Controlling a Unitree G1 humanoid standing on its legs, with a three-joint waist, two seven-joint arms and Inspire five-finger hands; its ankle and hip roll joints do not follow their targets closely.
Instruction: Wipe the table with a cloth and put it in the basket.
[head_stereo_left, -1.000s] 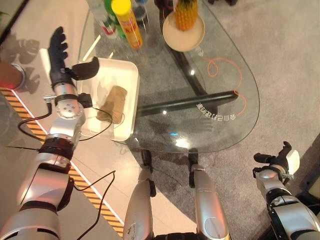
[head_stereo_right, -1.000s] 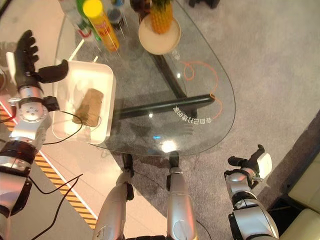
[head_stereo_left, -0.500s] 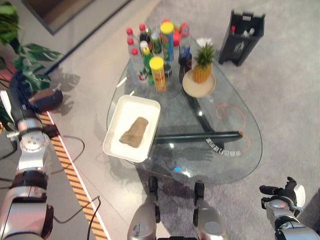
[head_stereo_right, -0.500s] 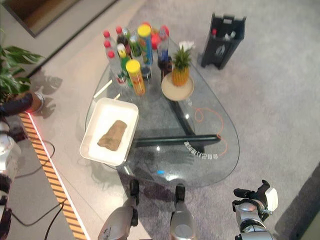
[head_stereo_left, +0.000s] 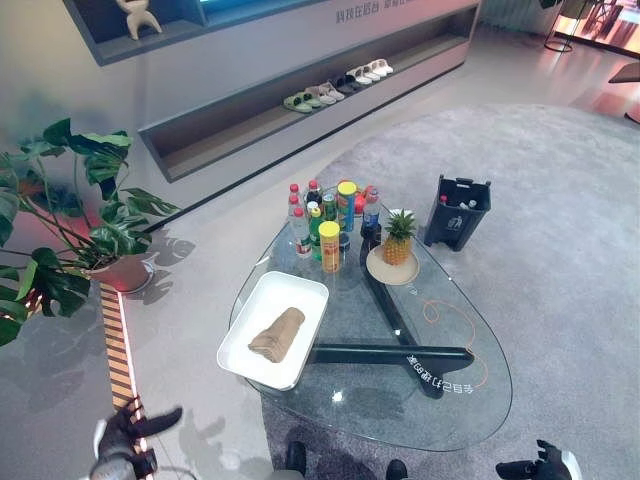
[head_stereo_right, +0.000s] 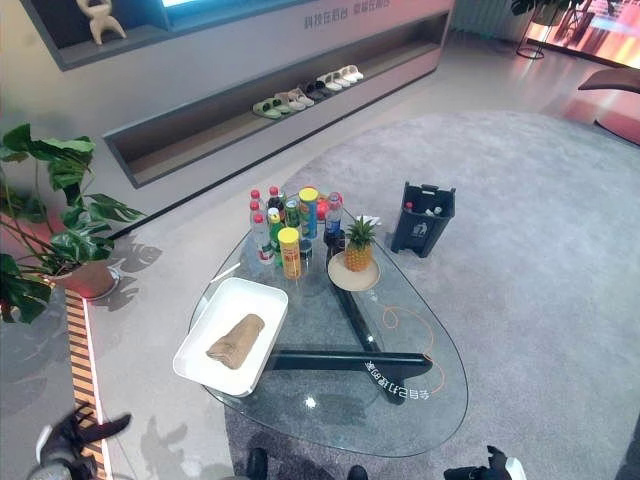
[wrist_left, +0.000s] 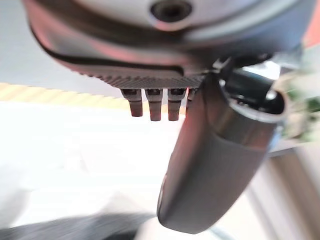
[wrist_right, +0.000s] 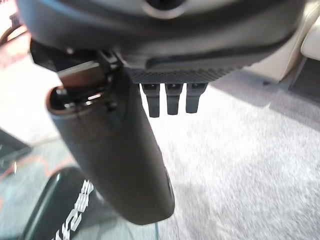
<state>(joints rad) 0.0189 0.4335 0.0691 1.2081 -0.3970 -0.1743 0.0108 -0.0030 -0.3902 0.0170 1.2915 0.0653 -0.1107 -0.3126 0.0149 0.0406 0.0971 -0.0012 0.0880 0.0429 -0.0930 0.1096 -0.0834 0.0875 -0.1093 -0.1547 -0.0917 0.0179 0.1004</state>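
The cloth (head_stereo_left: 278, 334) lay crumpled in the white tray (head_stereo_left: 300, 293) on the glass table (head_stereo_left: 470, 400), well ahead of both hands and touched by neither. The left hand (head_stereo_left: 128, 433) hung low beside the table's near left edge, fingers straight and spread, holding nothing. The right hand (head_stereo_left: 535, 464) sat low off the table's near right edge; its wrist view showed the thumb and fingers extended over the carpet, empty.

The cloth looked light, soft and limp, bunched into a loose fold rather than flat. It would likely sag and trail when lifted, so a pinch across the raised middle of the bunch seemed the safest hold, gathering several layers at once. A grip on one corner would probably let the rest drag over the tray's rim. The tray looked light enough to slide on the slick glass if pushed.

Bottles (head_stereo_left: 320, 220) and a pineapple (head_stereo_left: 398, 237) on a plate stood beyond the tray, farther from the hands, and tall enough to tip during a wide wipe. I could not tell which item was the basket.
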